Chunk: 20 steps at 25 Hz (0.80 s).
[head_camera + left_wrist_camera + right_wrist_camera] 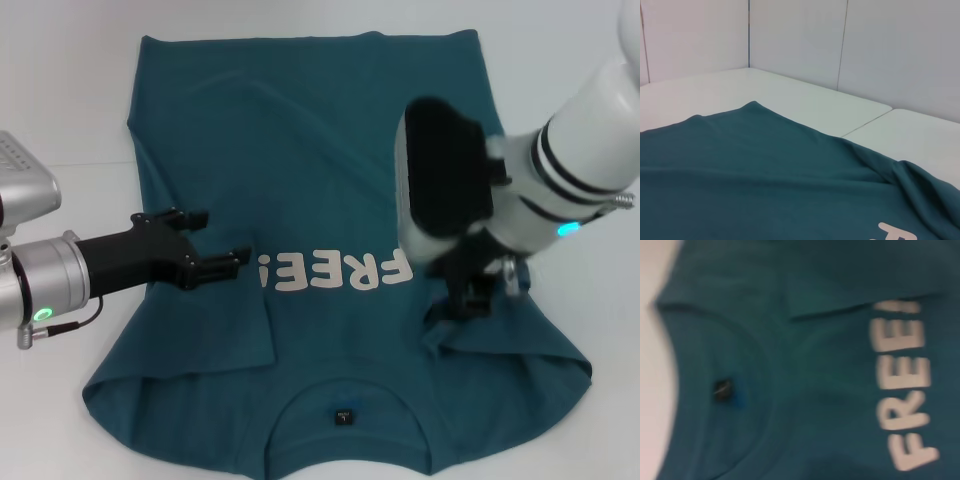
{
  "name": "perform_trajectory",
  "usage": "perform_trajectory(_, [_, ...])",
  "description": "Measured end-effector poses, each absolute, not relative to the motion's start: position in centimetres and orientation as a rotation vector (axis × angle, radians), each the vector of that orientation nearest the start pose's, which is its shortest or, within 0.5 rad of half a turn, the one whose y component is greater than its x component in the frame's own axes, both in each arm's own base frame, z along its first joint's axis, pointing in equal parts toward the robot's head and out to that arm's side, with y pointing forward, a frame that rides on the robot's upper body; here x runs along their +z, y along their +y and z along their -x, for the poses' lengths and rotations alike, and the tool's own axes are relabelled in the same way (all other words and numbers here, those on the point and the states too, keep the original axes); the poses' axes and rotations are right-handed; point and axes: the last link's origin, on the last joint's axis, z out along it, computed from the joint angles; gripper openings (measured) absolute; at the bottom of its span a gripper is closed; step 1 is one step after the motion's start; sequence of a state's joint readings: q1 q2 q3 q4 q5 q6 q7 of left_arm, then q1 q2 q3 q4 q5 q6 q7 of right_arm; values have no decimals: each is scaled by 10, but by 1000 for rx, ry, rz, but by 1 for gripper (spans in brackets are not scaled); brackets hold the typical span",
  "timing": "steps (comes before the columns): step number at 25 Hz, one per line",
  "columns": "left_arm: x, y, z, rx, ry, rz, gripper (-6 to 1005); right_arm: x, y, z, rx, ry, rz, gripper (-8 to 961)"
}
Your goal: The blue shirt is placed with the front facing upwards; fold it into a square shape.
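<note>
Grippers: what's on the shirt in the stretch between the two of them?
In the head view, the white FREE lettering on the blue shirt runs between the left gripper and the right gripper, beside a folded-over flap.

right pincer fingertips hidden

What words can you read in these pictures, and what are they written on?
"FREE" in white block letters on the chest of the blue shirt, upside down in the head view; a further mark follows the last E.
Neck label: a small dark tag inside the collar; its marks are too small to read.
</note>
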<state>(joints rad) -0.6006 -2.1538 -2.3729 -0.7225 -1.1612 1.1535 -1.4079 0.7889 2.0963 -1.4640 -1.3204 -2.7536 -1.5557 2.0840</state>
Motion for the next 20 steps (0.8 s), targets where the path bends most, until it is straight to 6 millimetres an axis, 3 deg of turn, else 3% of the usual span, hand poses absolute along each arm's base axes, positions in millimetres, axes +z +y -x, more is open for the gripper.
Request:
perform_trajectory(5, [-18, 387, 242, -503, -569, 2491, 839, 12, 411, -139, -610, 283, 2620, 399])
perform_trajectory(10, [-18, 388, 241, -503, -565, 2489, 839, 37, 437, -139, -471, 628, 2501, 654])
perform_trajectory(16, [-19, 387, 240, -502, -558, 2494, 839, 50, 451, -135, -504, 781, 2334, 798])
perform_trajectory(20, [-20, 387, 241, -501, -560, 2495, 839, 43, 454, -148, -505, 901, 2299, 788])
